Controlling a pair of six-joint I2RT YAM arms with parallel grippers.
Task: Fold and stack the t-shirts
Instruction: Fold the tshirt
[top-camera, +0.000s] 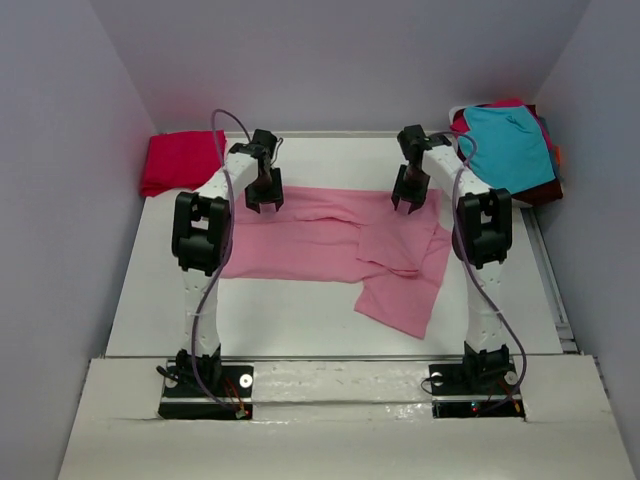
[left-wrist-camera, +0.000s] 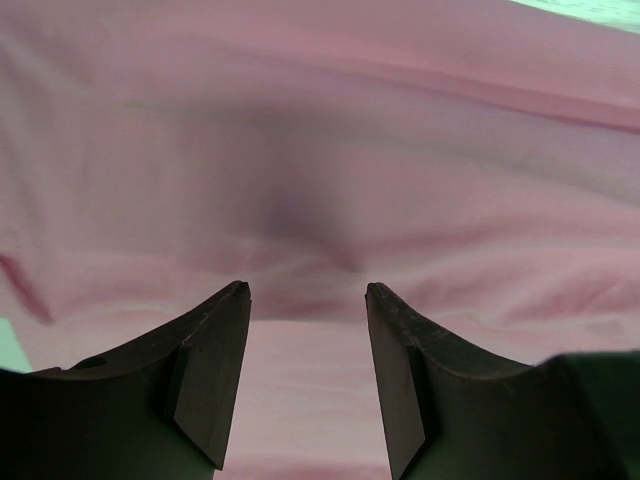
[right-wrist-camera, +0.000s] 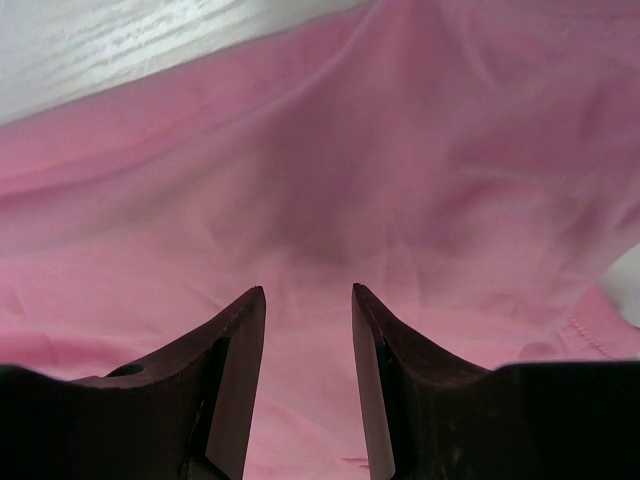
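Observation:
A light pink t-shirt (top-camera: 330, 245) lies spread across the table, partly folded, with one flap reaching toward the front right. My left gripper (top-camera: 263, 203) hovers over its far left part, jaws open and empty; pink cloth (left-wrist-camera: 320, 150) fills the left wrist view beneath the fingertips (left-wrist-camera: 235, 300). My right gripper (top-camera: 410, 203) hangs over the far right part, open too, with nothing between its fingers (right-wrist-camera: 250, 310) and pink fabric (right-wrist-camera: 330, 180) below. A folded crimson red t-shirt (top-camera: 180, 162) sits at the back left. A teal t-shirt (top-camera: 512, 145) tops a heap at the back right.
The heap at the back right also shows maroon cloth (top-camera: 540, 192) under the teal one. White table (top-camera: 290, 320) shows in front of the pink shirt. Grey walls close in on both sides and the back.

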